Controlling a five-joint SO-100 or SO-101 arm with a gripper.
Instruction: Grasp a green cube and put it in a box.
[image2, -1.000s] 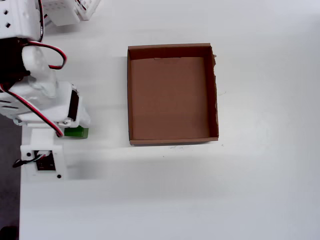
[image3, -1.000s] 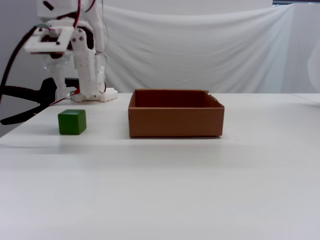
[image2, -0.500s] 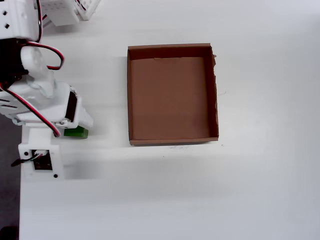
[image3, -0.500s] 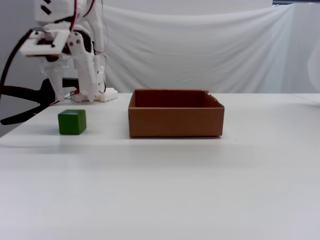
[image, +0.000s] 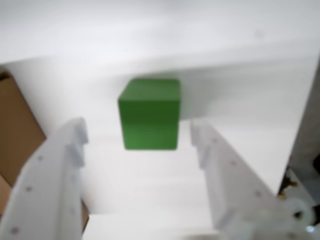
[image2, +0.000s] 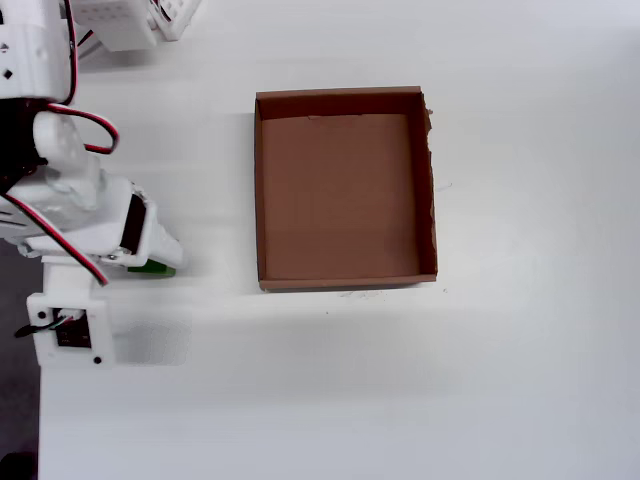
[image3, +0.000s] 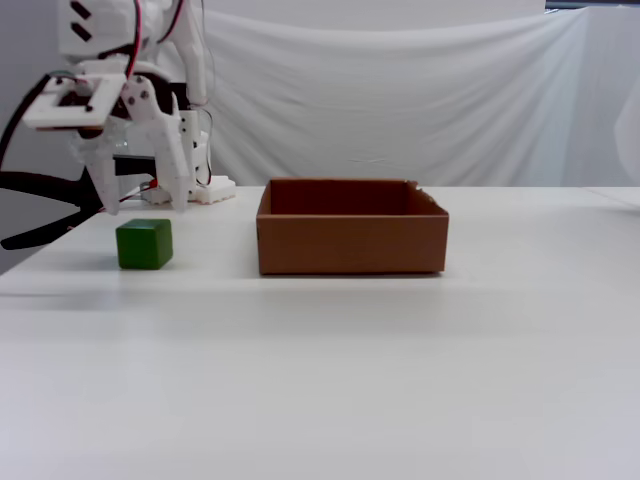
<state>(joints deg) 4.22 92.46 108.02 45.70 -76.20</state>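
The green cube (image3: 144, 244) sits on the white table, to the left of the box (image3: 350, 243) in the fixed view. My gripper (image3: 145, 205) hangs open just above it, one white finger to each side. In the wrist view the green cube (image: 150, 114) lies between and just beyond the two spread fingers (image: 60, 170) of the gripper (image: 139, 134), untouched. A corner of the box (image: 15, 130) shows at the left edge. From overhead, the arm covers all but a sliver of the green cube (image2: 153, 268). The box (image2: 340, 96) lies empty to its right.
The arm's white base (image3: 190, 190) stands at the back left, with a black clamp arm (image3: 40, 190) reaching in from the left. White printed parts (image2: 130, 20) lie at the overhead view's top left. The table's left edge (image2: 20, 400) runs close beside the arm.
The gripper has come down and shifted left a little, just over the cube. Cube and box have not moved.
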